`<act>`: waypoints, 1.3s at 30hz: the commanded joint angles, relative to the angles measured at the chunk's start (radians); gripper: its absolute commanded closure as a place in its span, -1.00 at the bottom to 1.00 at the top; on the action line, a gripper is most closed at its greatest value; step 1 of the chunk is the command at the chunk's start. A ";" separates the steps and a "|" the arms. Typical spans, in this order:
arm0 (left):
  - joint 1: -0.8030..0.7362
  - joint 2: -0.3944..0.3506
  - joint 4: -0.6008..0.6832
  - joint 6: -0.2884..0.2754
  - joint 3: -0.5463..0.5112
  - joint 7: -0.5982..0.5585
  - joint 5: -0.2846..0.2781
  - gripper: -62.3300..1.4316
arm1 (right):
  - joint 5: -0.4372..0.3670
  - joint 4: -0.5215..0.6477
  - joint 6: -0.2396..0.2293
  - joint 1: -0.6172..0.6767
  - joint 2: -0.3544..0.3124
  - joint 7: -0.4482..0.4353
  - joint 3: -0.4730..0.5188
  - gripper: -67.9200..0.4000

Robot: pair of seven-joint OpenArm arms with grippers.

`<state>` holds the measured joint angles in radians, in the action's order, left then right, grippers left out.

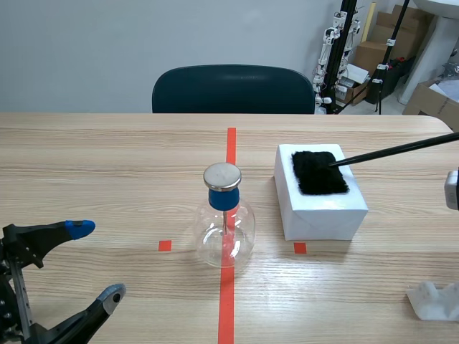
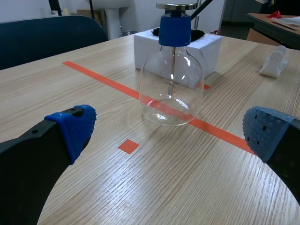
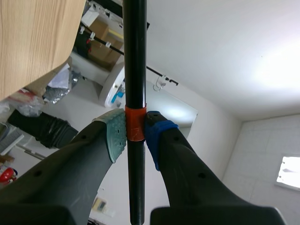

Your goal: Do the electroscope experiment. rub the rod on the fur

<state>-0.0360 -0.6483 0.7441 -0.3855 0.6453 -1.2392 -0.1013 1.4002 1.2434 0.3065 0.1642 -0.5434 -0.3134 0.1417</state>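
The right fingers (image 3: 115, 136) are clamped on the black rod (image 3: 135, 70) at its orange band (image 3: 135, 129), one pad on each side. The rod runs far out ahead of them until its tip rests on the black fur (image 1: 319, 172), which lies on top of a white box (image 1: 323, 208). The left fingers (image 2: 75, 126) are spread wide with nothing between them, low over the bench (image 1: 107, 158), and the glass flask (image 2: 171, 89) stands a little way ahead of them. The main risk, as I judge it, is the long lever: the grip is far from the tip, so a hard downward press while rubbing may twist the rod between the pads or let it slide through them. The box looks light and nothing holds it, so a stroke that drags rather than glides may shove it across the bench, perhaps into the flask near it, which could tip. Whether the fur is fixed to the box I cannot tell; if loose, it could be swept off. Too light a stroke, with only the tip touching, would likely charge the rod poorly. A wide swing off the fur could strike the flask's metal cap (image 1: 222, 176).
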 commanded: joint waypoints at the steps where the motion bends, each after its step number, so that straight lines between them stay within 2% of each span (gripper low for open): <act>1: 0.000 0.000 0.019 0.001 -0.004 -0.020 -0.006 -1.00 | 0.000 0.012 0.006 -0.015 -0.018 -0.031 0.008 1.00; 5: 0.000 0.000 0.019 0.001 -0.004 -0.020 -0.006 -1.00 | 0.000 0.012 0.008 -0.017 -0.015 -0.143 0.003 1.00; 7: 0.000 0.000 0.019 0.001 -0.004 -0.020 -0.006 -1.00 | 0.000 0.012 0.008 -0.018 -0.015 -0.156 -0.005 1.00; 11: 0.000 0.000 0.019 0.001 -0.004 -0.020 -0.006 -1.00 | -0.003 0.012 0.007 -0.018 -0.016 -0.143 -0.008 1.00; 14: 0.000 0.000 0.019 0.001 -0.004 -0.020 -0.006 -1.00 | -0.004 0.012 0.005 -0.018 -0.016 -0.038 -0.008 1.00; 16: 0.000 0.000 0.019 0.001 -0.004 -0.020 -0.006 -1.00 | -0.004 0.012 -0.011 -0.018 -0.016 -0.013 -0.008 1.00; 18: 0.000 0.000 0.019 0.001 -0.004 -0.020 -0.006 -1.00 | -0.005 0.012 -0.016 -0.018 -0.016 -0.018 -0.008 1.00; 25: 0.000 0.000 0.019 0.001 -0.004 -0.020 -0.006 -1.00 | -0.005 0.012 -0.014 -0.018 -0.013 -0.179 -0.016 1.00; 28: 0.000 0.000 0.019 0.001 -0.004 -0.020 -0.006 -1.00 | -0.005 0.012 -0.011 -0.018 -0.013 -0.172 -0.020 1.00; 32: 0.000 0.000 0.019 0.001 -0.004 -0.020 -0.006 -1.00 | -0.005 0.012 -0.015 -0.018 -0.013 -0.042 -0.019 1.00; 34: 0.000 0.000 0.019 0.001 -0.004 -0.020 -0.006 -1.00 | -0.006 0.012 -0.020 -0.021 -0.013 -0.014 -0.019 1.00; 36: 0.000 0.000 0.019 0.001 -0.004 -0.020 -0.006 -1.00 | -0.011 0.012 -0.026 -0.029 -0.013 -0.031 -0.020 1.00; 39: 0.000 0.000 0.019 0.001 -0.004 -0.020 -0.006 -1.00 | -0.024 0.012 -0.025 -0.035 -0.013 -0.102 -0.020 1.00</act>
<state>-0.0360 -0.6487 0.7441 -0.3855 0.6453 -1.2392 -0.1013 1.3758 1.2434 0.2741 0.1528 -0.5385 -0.4057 0.1177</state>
